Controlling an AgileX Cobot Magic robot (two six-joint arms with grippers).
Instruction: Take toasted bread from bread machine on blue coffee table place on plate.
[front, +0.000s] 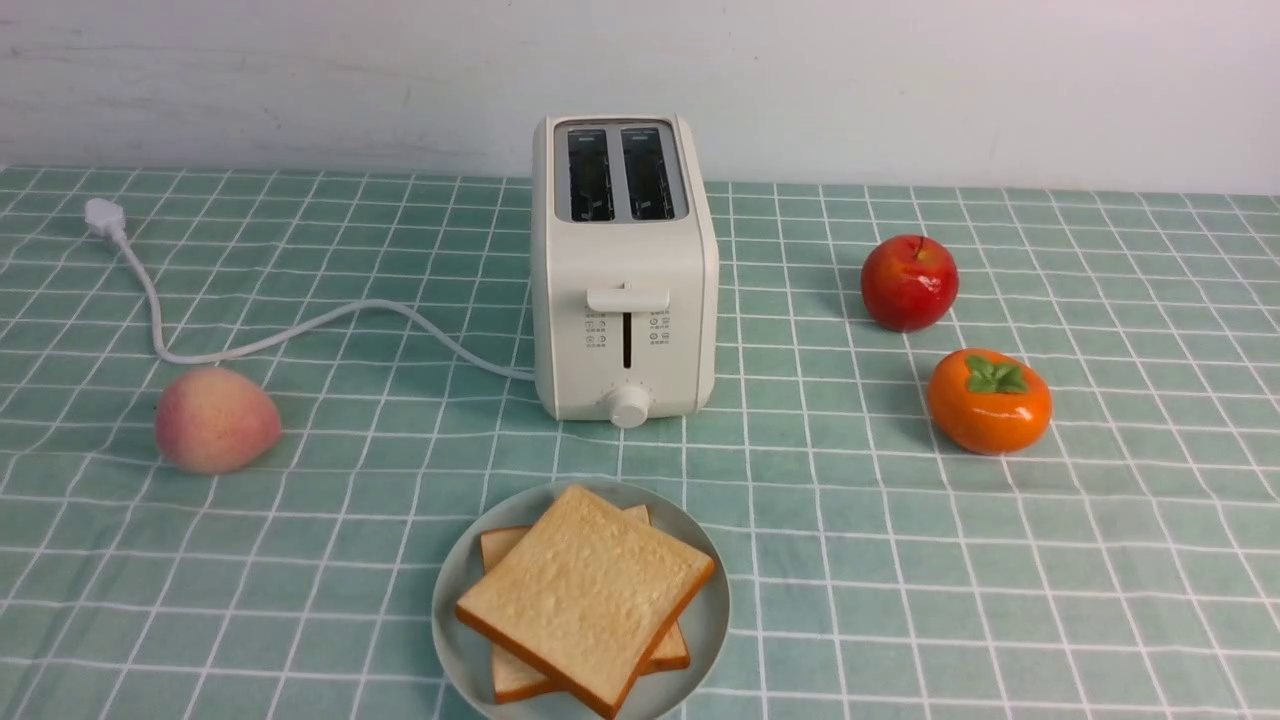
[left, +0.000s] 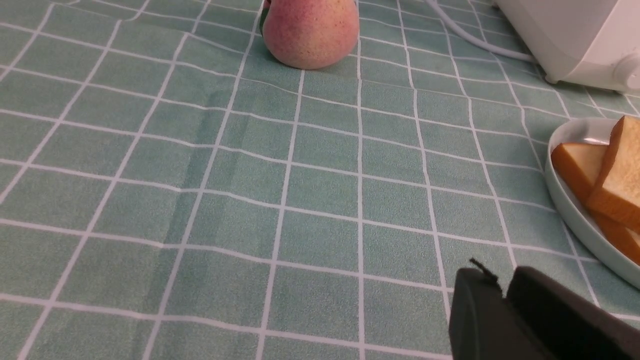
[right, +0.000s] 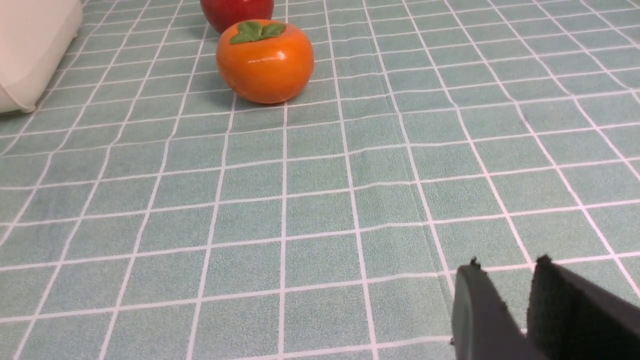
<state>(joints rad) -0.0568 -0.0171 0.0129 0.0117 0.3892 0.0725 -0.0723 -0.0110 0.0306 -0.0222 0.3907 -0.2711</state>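
Observation:
Two slices of toasted bread (front: 585, 590) lie stacked and skewed on the pale plate (front: 706, 620) at the front middle of the blue coffee table (front: 900, 560). Behind it stands the cream bread machine (front: 625, 270), both slots empty and dark. Neither gripper shows in the front view. In the left wrist view my left gripper (left: 500, 281) hovers low over bare cloth beside the plate (left: 567, 137), its fingers a narrow slit apart and holding nothing. My right gripper (right: 507, 274) hangs over bare cloth, open with a clear gap and nothing in it.
A peach (front: 215, 420) lies left of the toaster, whose white cord (front: 300, 335) trails to a plug at the far left. A red apple (front: 908, 282) and an orange persimmon (front: 988, 402) sit to the right. A white wall closes the back.

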